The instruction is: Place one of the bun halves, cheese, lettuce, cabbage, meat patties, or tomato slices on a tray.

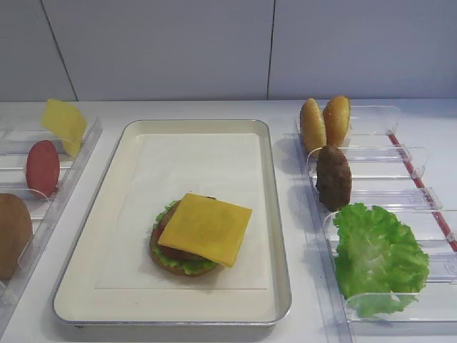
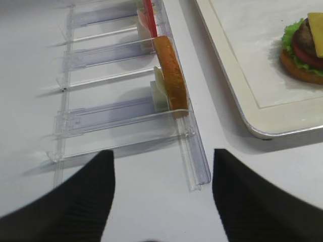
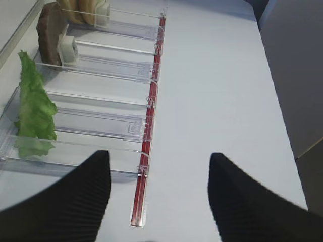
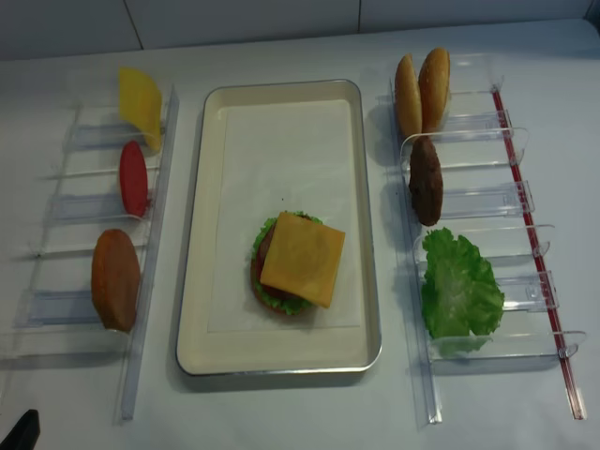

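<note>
The cream tray (image 1: pixel 278 214) holds a stack of a bun half, lettuce, a patty and tomato, with a cheese slice (image 1: pixel 207 227) on top. In the left bins stand a cheese slice (image 1: pixel 64 123), a tomato slice (image 1: pixel 43 168) and a bun half (image 1: pixel 11 236). The right bins hold two bun halves (image 1: pixel 325 123), a meat patty (image 1: pixel 333 177) and lettuce (image 1: pixel 378 254). My left gripper (image 2: pixel 162 161) is open and empty over the table, just short of the bin with the bun half (image 2: pixel 170 75). My right gripper (image 3: pixel 159 161) is open and empty near the lettuce (image 3: pixel 35 108) bin's end.
Clear plastic bins (image 4: pixel 56 206) run along the tray's left side and more bins (image 4: pixel 487 202) along its right, edged by a red strip (image 4: pixel 539 253). The tray corner (image 2: pixel 262 128) lies to the right of my left gripper. A wall stands behind the table.
</note>
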`<state>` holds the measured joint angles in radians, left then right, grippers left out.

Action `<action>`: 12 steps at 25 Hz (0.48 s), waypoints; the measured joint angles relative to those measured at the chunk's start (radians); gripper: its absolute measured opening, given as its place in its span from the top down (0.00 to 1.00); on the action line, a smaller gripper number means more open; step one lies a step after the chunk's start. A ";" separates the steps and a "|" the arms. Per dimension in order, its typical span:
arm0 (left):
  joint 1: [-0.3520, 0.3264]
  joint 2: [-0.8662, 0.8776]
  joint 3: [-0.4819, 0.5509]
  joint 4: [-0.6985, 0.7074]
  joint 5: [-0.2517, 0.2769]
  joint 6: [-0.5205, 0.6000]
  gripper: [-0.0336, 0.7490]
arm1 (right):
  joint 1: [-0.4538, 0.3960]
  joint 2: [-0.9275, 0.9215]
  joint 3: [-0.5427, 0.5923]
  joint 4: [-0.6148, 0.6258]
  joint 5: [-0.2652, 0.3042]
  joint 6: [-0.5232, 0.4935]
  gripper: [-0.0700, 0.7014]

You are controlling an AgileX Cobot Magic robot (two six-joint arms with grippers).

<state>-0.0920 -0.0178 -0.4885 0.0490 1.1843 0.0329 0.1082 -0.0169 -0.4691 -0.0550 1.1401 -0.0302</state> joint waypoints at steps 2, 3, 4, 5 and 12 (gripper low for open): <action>0.000 0.000 0.000 0.000 0.000 0.000 0.43 | 0.000 0.000 0.000 0.000 0.000 0.000 0.33; 0.000 0.000 0.000 0.000 0.000 0.000 0.43 | 0.000 0.000 0.000 0.000 0.000 0.000 0.33; 0.000 0.000 0.000 0.000 0.000 0.000 0.43 | 0.000 0.000 0.000 0.000 0.000 0.000 0.33; 0.000 0.000 0.000 0.000 0.000 0.000 0.43 | 0.000 0.000 0.000 0.000 0.000 0.000 0.33; 0.000 0.000 0.000 0.000 0.000 0.000 0.43 | 0.000 0.000 0.000 0.000 0.000 0.000 0.33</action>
<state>-0.0920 -0.0178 -0.4885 0.0490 1.1843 0.0329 0.1082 -0.0169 -0.4691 -0.0550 1.1401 -0.0302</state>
